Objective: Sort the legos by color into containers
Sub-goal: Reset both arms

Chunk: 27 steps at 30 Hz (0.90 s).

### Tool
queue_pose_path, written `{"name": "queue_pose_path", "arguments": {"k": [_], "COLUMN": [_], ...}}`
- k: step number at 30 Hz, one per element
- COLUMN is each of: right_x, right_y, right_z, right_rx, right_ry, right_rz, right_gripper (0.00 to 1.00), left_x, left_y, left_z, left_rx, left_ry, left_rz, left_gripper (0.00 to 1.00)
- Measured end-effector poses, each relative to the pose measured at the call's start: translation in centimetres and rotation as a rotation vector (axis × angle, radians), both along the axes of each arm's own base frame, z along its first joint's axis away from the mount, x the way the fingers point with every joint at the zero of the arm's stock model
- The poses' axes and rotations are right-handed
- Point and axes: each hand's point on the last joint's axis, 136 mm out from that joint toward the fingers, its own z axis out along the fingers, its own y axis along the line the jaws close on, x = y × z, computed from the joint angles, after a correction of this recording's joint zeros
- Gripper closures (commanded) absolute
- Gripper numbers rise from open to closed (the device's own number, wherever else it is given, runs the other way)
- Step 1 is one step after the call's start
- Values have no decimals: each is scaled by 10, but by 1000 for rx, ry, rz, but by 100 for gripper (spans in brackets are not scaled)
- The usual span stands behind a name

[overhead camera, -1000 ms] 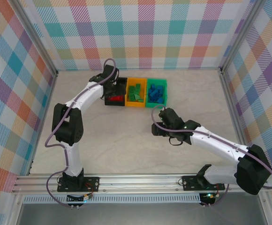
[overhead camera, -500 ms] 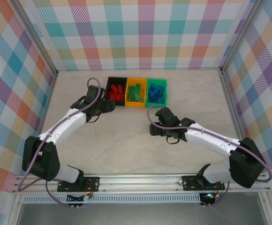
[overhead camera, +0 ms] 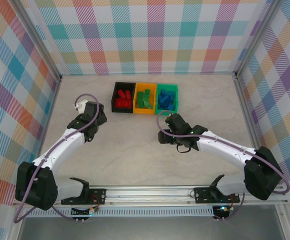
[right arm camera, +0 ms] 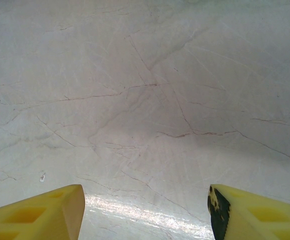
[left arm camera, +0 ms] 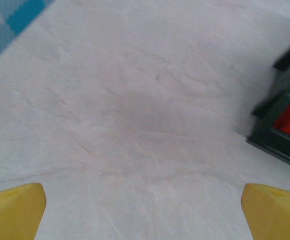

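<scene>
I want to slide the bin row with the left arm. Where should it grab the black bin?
Probably the left outer wall of the black bin, from straight above, one finger inside, one outside. The bin is open-topped, and that wall is thin, upright and free on its outer side, facing the open left gripper.

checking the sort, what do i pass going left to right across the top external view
left end effector → black bin of red legos → orange-yellow bin of green legos → green bin of blue legos
</scene>
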Motion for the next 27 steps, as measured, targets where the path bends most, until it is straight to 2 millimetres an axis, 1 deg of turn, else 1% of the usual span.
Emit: {"name": "queue_pose_path", "arguments": {"k": [2, 5, 8, 13, 16, 21, 24, 27], "right_x": [0, 0, -1, -6, -6, -10, -10, -8], "right_y": [0, 0, -1, -7, -9, -19, -23, -26], "right_z": [0, 1, 2, 5, 9, 8, 9, 18], "right_rx": [0, 1, 6, 8, 6, -5, -10, -8], "right_ry": [0, -2, -7, -20, -38, -61, -74, -107], "right_rz": [0, 0, 0, 4, 9, -4, -13, -18], "right_gripper": [33, 33, 33, 33, 31, 31, 31, 31], "left_x": [-1, -3, -5, -9, -13, -17, -17, -18], "left_y": [9, 19, 23, 26, 31, 38, 41, 47], "left_z": [-1, -10, -22, -32, -31, -19, -21, -25], "left_rx": [28, 59, 80, 105, 114, 136, 171, 218], "left_ry": [-17, -37, -49, -94, -136, -253, -282, -291], "left_rz": [39, 72, 61, 48, 57, 67, 60, 65], "left_gripper": [0, 0, 0, 0, 0, 0, 0, 0]}}
